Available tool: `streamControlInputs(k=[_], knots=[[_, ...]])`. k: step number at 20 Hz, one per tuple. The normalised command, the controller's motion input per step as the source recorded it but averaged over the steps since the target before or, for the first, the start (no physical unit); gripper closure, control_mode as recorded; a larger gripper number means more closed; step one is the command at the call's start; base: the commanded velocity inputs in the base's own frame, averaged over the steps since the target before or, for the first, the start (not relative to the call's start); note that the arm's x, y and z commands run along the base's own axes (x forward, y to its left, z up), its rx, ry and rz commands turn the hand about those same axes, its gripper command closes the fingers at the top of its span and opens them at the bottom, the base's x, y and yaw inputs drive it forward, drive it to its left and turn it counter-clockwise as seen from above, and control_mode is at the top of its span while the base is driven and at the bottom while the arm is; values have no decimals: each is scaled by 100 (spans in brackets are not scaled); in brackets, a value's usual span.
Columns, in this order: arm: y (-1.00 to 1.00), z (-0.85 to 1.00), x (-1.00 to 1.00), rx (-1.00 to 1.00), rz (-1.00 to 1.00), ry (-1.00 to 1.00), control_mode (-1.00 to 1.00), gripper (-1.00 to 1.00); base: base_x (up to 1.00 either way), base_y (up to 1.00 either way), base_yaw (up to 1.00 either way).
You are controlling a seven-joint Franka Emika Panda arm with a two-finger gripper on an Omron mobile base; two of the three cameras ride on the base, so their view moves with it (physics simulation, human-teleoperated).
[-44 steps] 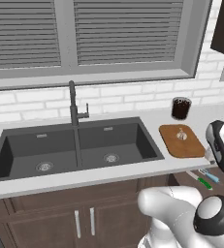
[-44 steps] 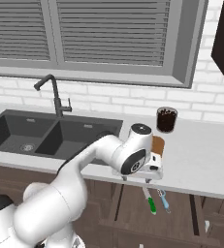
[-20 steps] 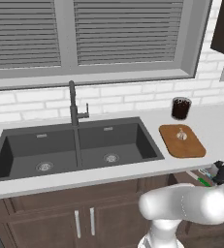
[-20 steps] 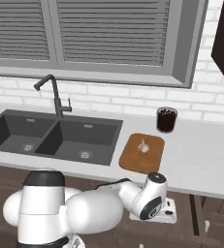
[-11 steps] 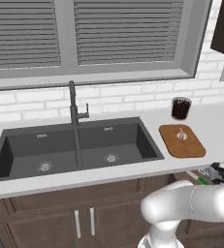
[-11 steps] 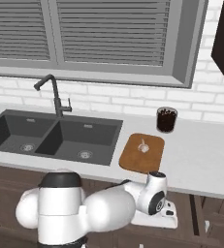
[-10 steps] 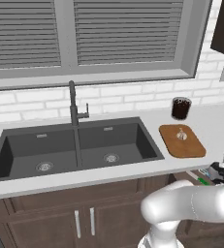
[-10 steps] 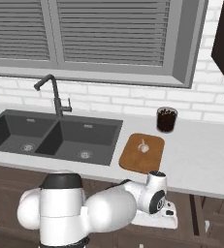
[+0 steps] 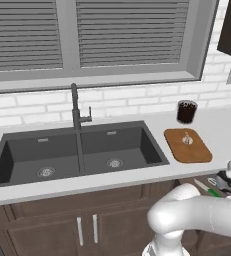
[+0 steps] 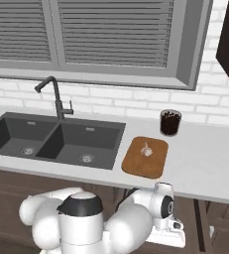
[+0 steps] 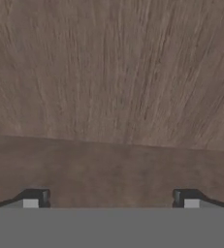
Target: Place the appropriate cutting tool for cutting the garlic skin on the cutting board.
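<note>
The cutting tool (image 9: 208, 189), green-handled with a pale blade, lies low at the right in what looks like an open drawer under the counter edge, partly hidden by the arm; the gripper (image 11: 111, 198) is down in that same space, its two fingertips (image 11: 36, 197) spread wide apart with nothing between them, facing brown wood grain at close range. The cutting board (image 9: 188, 145) sits on the counter above and farther back, right of the sink (image 9: 77, 152), with the garlic (image 9: 187, 138) resting near its far end; a dark cup (image 9: 186, 111) stands just beyond the board by the wall.

Judged risks: the hand view shows wood and no tool, so closing now would likely catch nothing; the drawer is tight, so the fingers could scrape its wall or floor, or nudge the slim tool out of reach; lifting out, the arm might clip the counter lip; setting the tool down carelessly could knock the small bulb off the board.

The counter (image 10: 205, 163) is pale grey and smooth; behind it white brick, a dark faucet (image 9: 78, 107), and a shuttered window (image 9: 102, 35); dark wood cabinets below.
</note>
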Motion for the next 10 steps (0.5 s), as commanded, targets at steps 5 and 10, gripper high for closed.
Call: streamControlInputs(k=[5,10], knots=[[-24,0,-84,6,0,18,-100,-100,0,0,0],[-8,11,-62,1,0,9,-100,-100,0,0,0]])
